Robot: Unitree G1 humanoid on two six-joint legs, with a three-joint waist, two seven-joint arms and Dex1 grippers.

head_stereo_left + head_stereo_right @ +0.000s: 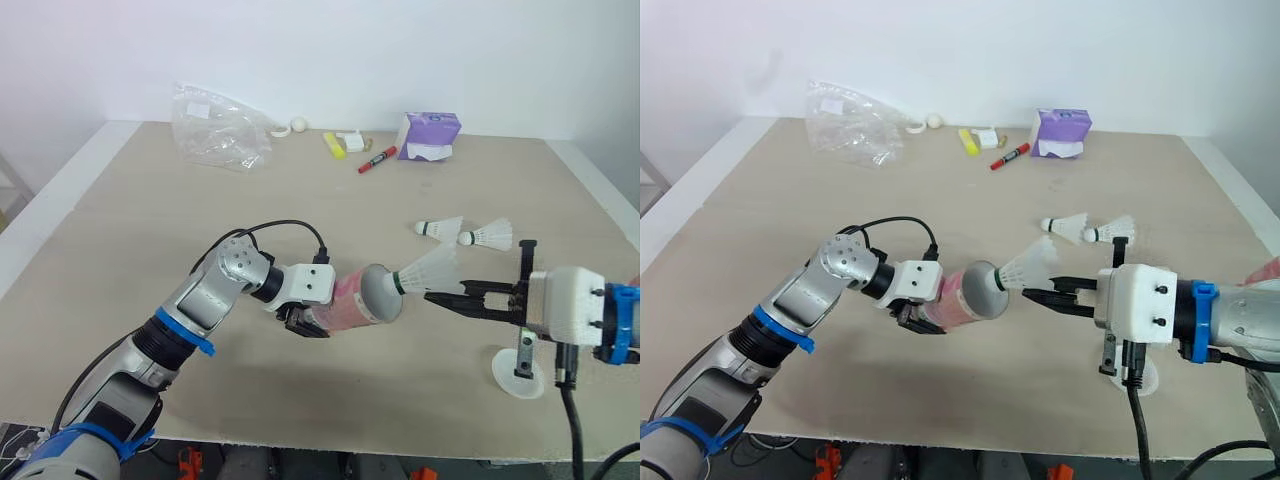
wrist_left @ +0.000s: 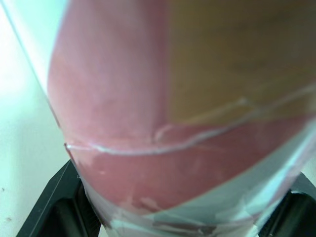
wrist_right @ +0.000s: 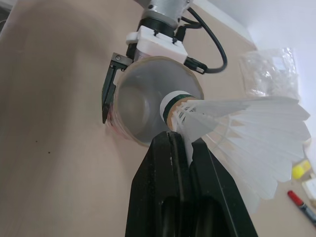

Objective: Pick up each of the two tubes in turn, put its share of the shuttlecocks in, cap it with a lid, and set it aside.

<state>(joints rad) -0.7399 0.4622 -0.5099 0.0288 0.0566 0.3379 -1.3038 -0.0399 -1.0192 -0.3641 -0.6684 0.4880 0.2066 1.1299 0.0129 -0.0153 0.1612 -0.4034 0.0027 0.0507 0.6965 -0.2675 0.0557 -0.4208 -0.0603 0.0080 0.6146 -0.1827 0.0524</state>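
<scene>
Right wrist view: right tool [image 3: 180, 142] pinches a feathered shuttlecock [image 3: 247, 129] at the round pink tube [image 3: 140, 106]; left tool [image 1: 310, 322] clamps it.

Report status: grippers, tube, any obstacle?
Left gripper shut on pink tube, mouth toward right arm. Right gripper shut on shuttlecock, cork at tube mouth. Nothing between them.

- Crumpled clear plastic bag [image 1: 218, 128], far left of the worktop [image 1: 150, 250]
- Small white ball [image 1: 298, 125] just beside the bag
- Yellow highlighter [image 1: 334, 145], touching a small white box [image 1: 351, 142]
- Red marker [image 1: 377, 159] near the purple tissue pack [image 1: 429, 135]
</scene>
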